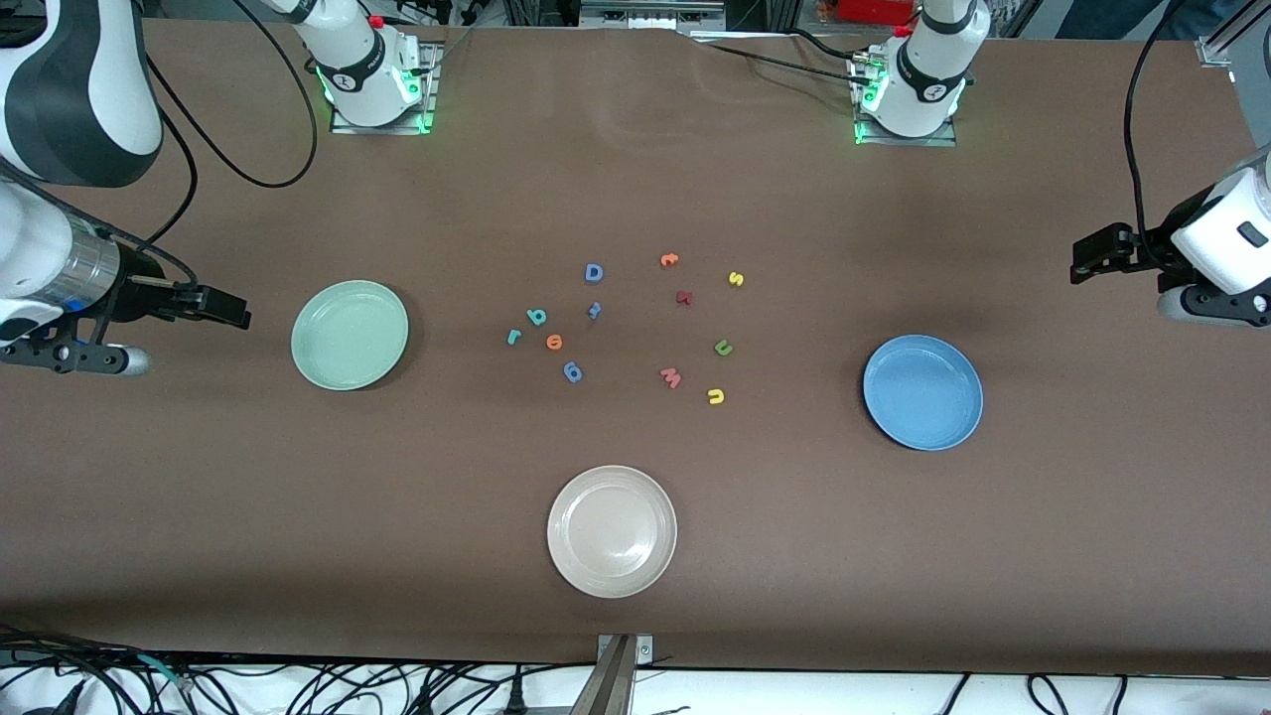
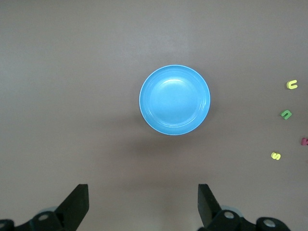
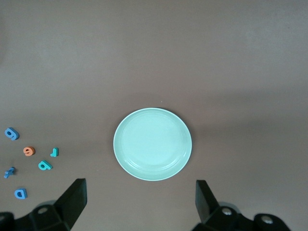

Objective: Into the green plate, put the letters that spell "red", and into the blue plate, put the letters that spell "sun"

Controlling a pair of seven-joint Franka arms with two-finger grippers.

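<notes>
Both arms are waiting high at the ends of the table, nothing picked up yet. The left gripper (image 2: 142,207) is hanging over the bare brown table (image 1: 894,556) toward the left arm's end, its fingers standing wide apart and holding nothing; the right gripper (image 3: 139,204) is doing the same toward the right arm's end, also spread and empty.

The green plate (image 1: 350,335) is sitting toward the right arm's end, the blue plate (image 1: 922,391) toward the left arm's end, both with nothing in them. All the letters are lying in a loose scatter at the middle of the table between the two plates. The teal r (image 1: 513,337), the teal looped d (image 1: 537,317) and the orange e (image 1: 554,342) are clustering on the green plate's side. The yellow s (image 1: 736,279), the green u (image 1: 724,348) and the yellow n (image 1: 716,396) are lying on the blue plate's side.

The risk lies in the lookalikes. A blue D (image 1: 594,272) and a blue looped letter (image 1: 572,371) are sitting close to the teal group, and a pink w (image 1: 671,377) is lying just beside the yellow n, so a slightly off descent could be pinching or nudging the wrong piece. The pieces are small and flat, so wide fingers may be sliding them instead of lifting them. A dark red letter (image 1: 684,297) is probably a k, though it is hard to read.

A white plate (image 1: 612,531) is sitting near the table's front edge. Cables are trailing along that edge.
</notes>
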